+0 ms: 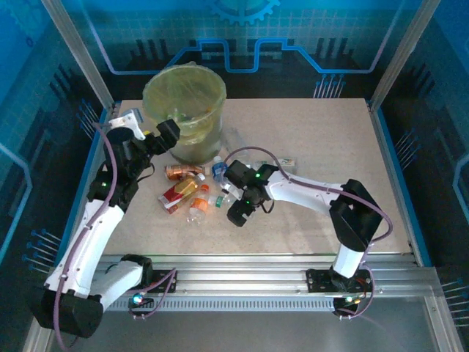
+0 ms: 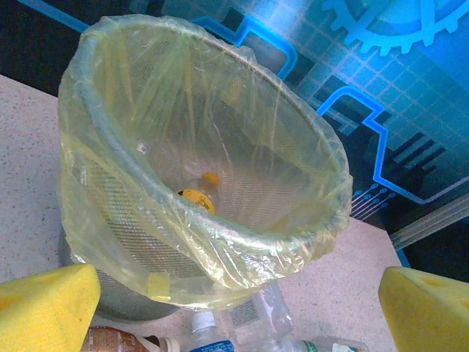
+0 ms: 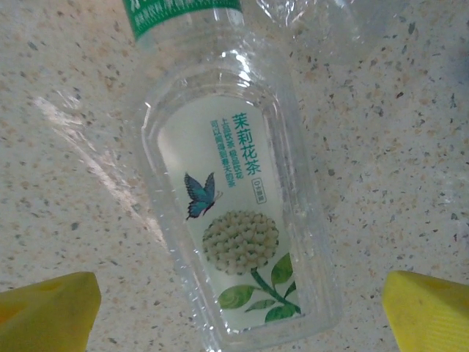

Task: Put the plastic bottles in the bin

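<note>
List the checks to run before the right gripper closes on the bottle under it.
1. Right gripper open: ok, pads wide apart.
2. Butterfly-label bottle between the pads: ok, lying flat on the table.
3. Crushed clear bottle by its top end clear of the grip: cannot tell.
4. Left gripper open and empty: ok, facing the bin.
5. Bin has room: ok, one yellow-capped bottle visible at the bottom.

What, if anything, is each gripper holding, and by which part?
Nothing is held. The left gripper is open near the bin; the right gripper is open over a flower-labelled bottle.
</note>
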`<state>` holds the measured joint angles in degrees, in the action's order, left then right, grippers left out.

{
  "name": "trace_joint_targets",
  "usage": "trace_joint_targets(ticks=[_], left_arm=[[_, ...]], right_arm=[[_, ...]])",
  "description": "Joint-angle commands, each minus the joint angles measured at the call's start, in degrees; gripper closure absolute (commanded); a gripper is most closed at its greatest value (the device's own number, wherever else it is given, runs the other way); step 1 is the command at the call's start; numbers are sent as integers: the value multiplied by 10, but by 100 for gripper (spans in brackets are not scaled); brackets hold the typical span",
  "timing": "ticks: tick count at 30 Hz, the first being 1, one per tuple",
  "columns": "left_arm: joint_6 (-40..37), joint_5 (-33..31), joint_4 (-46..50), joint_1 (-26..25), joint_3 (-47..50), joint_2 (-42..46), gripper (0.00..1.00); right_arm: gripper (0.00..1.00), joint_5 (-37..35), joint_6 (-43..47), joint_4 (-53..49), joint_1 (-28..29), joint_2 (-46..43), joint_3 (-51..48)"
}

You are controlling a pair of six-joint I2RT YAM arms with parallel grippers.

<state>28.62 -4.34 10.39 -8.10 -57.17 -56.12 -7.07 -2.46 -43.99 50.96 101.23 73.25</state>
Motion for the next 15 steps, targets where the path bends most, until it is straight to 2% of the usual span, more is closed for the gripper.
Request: trace_joint_targets(ticks=[1, 15], left_arm=[[13, -21, -19, -2, 12, 1, 1], [14, -23, -17, -2, 11, -3, 1]], right_arm=[[0, -9, 27, -12, 3, 27, 23], [10, -1, 37, 2, 1, 83, 12]])
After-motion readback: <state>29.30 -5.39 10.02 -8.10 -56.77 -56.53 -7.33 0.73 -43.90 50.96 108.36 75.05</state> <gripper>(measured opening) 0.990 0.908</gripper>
